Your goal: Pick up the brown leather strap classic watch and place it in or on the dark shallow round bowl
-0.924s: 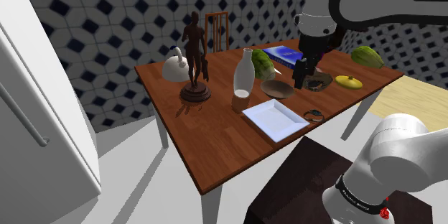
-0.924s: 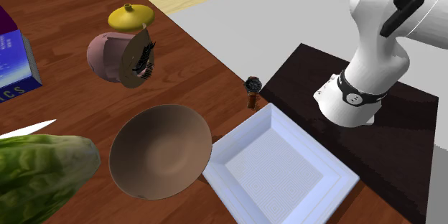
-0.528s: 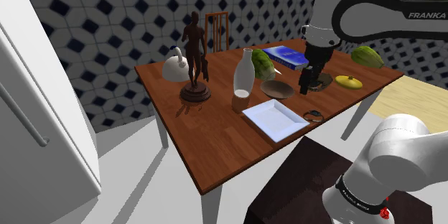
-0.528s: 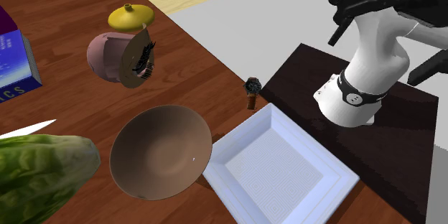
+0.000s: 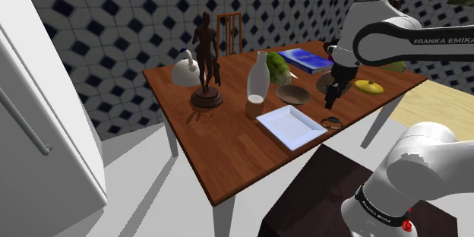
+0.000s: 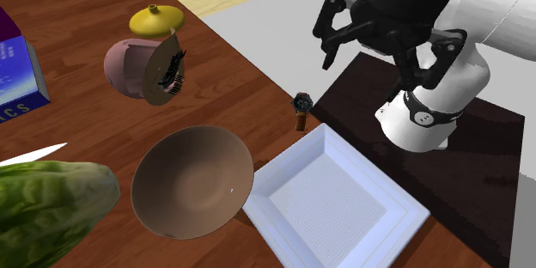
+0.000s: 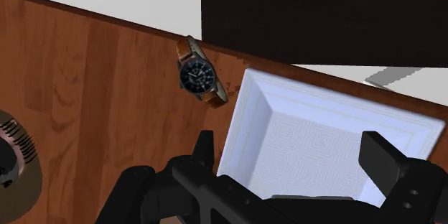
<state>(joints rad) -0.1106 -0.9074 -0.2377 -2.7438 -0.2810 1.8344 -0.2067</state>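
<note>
Reach | end effector (image 7: 291, 151) hovered wide open, empty | watch (image 7: 199, 79) lay at desk (image 7: 93, 100) edge, just beside white tray (image 7: 237, 136) | best: centre over case, pinch across strap, avoid tray rim

The watch (image 6: 301, 107) lies at the very edge of the table (image 6: 215, 94), and the raised rim of the white tray (image 6: 294, 172) stands just beside its lower strap end, closing that side. Toward the pink round object (image 6: 129, 67), well apart, the wood runs bare. The air between the watch and the gripper (image 6: 368, 73) overhead, fingers spread apart, is free. The brown bowl (image 6: 193, 180) gapes upward with its hollow free; the tray's corner crowds its rim at the second exterior view's right, a lettuce (image 6: 51, 202) at its left. In the shoulder view a tall white bottle (image 5: 258, 76) rises near the bowl
</note>
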